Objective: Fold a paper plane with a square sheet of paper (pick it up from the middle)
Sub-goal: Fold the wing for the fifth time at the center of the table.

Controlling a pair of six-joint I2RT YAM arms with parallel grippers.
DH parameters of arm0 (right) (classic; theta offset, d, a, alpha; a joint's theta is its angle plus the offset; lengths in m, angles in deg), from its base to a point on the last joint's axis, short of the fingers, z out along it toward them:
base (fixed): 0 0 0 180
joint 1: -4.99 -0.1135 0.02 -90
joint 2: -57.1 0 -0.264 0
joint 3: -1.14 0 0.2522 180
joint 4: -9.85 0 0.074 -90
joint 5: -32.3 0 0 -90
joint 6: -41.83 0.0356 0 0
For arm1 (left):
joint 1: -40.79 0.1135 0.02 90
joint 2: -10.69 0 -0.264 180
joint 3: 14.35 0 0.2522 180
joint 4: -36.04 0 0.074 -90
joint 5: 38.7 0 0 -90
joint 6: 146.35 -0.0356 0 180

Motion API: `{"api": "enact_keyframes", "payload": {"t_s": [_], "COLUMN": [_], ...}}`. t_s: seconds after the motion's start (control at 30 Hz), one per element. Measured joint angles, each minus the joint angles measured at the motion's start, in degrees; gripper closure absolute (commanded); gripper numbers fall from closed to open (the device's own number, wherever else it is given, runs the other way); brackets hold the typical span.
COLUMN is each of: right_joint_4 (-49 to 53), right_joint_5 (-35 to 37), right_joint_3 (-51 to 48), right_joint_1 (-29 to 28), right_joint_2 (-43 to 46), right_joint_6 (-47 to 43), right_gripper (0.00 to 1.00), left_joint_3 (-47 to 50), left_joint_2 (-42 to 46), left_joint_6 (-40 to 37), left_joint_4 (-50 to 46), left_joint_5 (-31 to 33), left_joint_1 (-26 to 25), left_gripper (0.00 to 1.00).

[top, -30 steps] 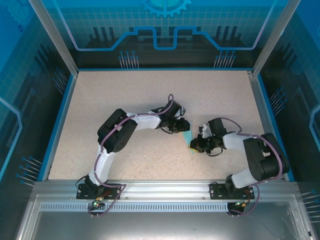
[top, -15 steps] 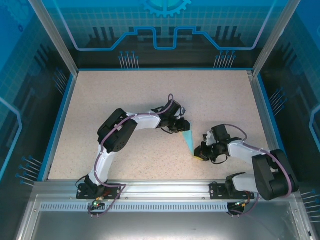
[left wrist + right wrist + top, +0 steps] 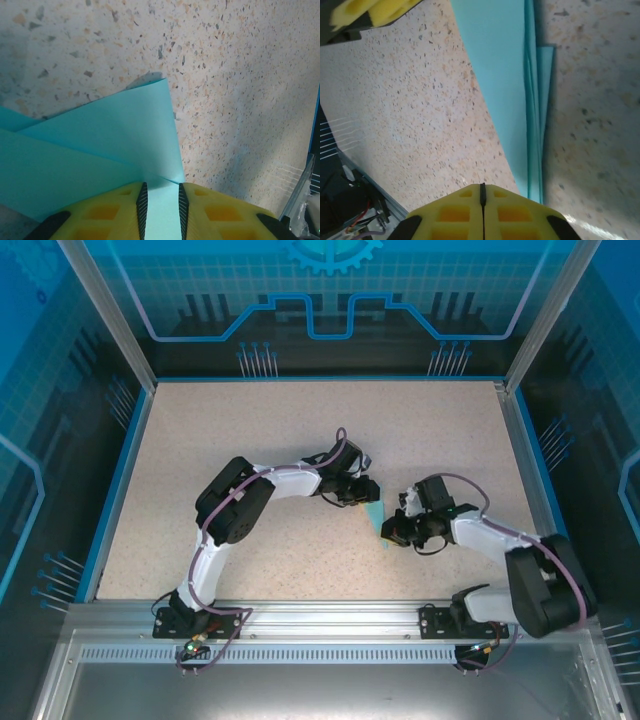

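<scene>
The square sheet of paper [image 3: 374,512], light turquoise and folded into a narrow pointed shape with stacked layers, lies flat on the speckled table between my two grippers. My left gripper [image 3: 361,490] rests on its far end. In the left wrist view its yellow fingers [image 3: 120,207] stand a little apart, gripper [image 3: 160,186] open, with the paper [image 3: 100,140] flat under and between them. My right gripper [image 3: 392,531] sits at the paper's near tip. In the right wrist view that gripper [image 3: 482,186] is shut on nothing, beside the paper [image 3: 500,75] and its layered edge.
The speckled table [image 3: 230,430] has free room to the left and at the back. A blue rim [image 3: 120,490] and glass walls bound it. An aluminium rail [image 3: 320,615] carrying both arm bases runs along the near edge.
My right gripper slid down off the paper's near tip half a second ago, baring more of the sheet, and has come back up over that end. The left gripper stayed put.
</scene>
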Motion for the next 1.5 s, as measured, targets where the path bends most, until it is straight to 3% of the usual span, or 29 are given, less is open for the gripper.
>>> {"api": "enact_keyframes", "payload": {"t_s": [0.3, 0.47, 0.83, 1.07, 1.23, 1.5], "right_joint_4": [-3.8, -6.2, 0.8, -2.3, -3.7, -6.8], "right_joint_5": [0.7, 0.4, -2.5, -4.6, -5.4, -5.3], "right_joint_3": [-2.9, -6.1, -5.4, 3.1, 4.1, -0.5], "right_joint_1": [-0.2, 0.1, 3.8, 3.5, 3.5, 3.5], "right_joint_2": [-3.6, -0.4, 9.9, -0.3, -9.8, -9.5], "right_joint_6": [-1.2, -1.2, 0.1, 0.8, -0.2, -2.5], "right_gripper": [0.98, 0.96, 0.83, 0.94, 0.94, 0.93], "left_joint_3": [-0.4, -0.5, -0.5, -0.4, -0.4, -0.4], "left_joint_2": [-0.2, -0.2, -0.2, -0.2, -0.2, -0.2], "left_joint_6": [-0.1, -0.2, 0.1, 0.1, 0.1, 0.0], "left_joint_4": [-0.7, -0.7, -0.5, -0.4, -0.4, -0.5], "left_joint_5": [0.0, 0.0, -0.4, -0.4, -0.4, -0.4], "left_joint_1": [0.0, 0.0, 0.1, 0.0, 0.1, 0.1], "left_gripper": [0.73, 0.73, 0.72, 0.72, 0.72, 0.72]}}
